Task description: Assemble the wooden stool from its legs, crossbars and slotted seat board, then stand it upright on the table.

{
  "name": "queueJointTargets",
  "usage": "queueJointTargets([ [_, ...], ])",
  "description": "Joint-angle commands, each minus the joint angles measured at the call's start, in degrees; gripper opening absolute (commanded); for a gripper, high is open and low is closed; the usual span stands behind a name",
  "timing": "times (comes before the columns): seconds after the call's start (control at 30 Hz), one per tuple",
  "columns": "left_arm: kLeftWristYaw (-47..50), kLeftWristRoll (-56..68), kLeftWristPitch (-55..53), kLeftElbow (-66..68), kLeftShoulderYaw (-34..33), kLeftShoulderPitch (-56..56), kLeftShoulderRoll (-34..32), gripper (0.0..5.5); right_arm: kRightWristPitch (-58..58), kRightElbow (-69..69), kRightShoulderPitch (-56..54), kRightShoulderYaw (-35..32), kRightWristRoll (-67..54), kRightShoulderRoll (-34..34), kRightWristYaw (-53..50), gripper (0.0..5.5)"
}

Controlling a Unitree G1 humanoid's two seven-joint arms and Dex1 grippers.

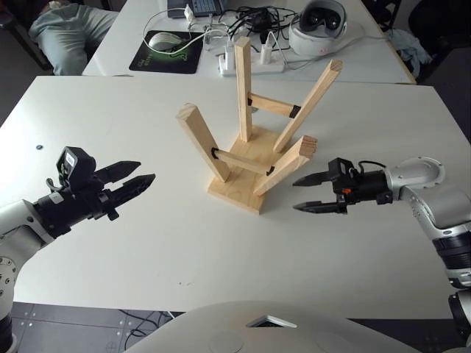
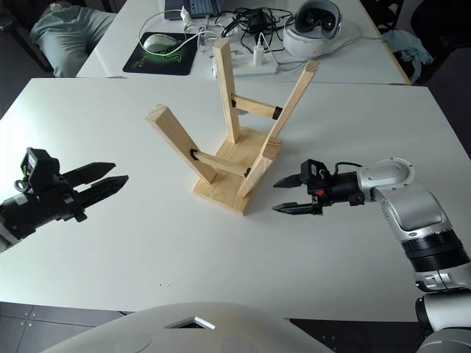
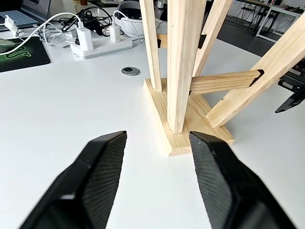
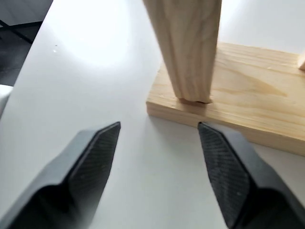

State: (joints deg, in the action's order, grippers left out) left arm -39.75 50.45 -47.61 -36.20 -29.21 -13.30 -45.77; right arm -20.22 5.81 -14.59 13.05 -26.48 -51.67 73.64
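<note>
Currently: stool [image 1: 250, 147], wooden, one item. Assembled but inverted.
- Position: seat board [image 1: 234, 193] flat on the table [image 1: 221, 257] near its middle; four legs [image 1: 243, 88] splayed upward; crossbars [image 1: 272, 105] joining them in pairs.
- Left gripper [image 1: 143, 173]: about half open, empty, over the table's left side, well apart from the stool.
- Right gripper [image 1: 296, 195]: a little over half open, empty, just beside the board's near right corner.
- Handling, judged: light, stiff softwood. Smooth faces may slip in the fingers, and slotted joints may pull loose if a leg is levered.
- Hold, advised: two opposite legs, low near the board, one per gripper, then turn over together.
</note>
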Motion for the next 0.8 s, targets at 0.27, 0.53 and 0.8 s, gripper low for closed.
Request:
queueJointTargets([
  [0.27,-0.53,-0.14,0.25,2.49,3.36,1.63,-0.77,4.11,-16.00,14.02,3.58,-6.50,-5.76,10.78,-20.83,4.87],
  [0.53,-0.34,-0.04,0.06,3.25,4.58,2.53,-0.61,5.16,-12.37,5.22,-1.68,-10.37,1.11,13.56,-29.51,5.40],
  [0.8,0.51,-1.07,0.32,3.27,5.92,2.11,-0.41,5.39,-0.49,-7.75,-8.54,-9.82,12.30,12.20,-31.23,5.40],
])
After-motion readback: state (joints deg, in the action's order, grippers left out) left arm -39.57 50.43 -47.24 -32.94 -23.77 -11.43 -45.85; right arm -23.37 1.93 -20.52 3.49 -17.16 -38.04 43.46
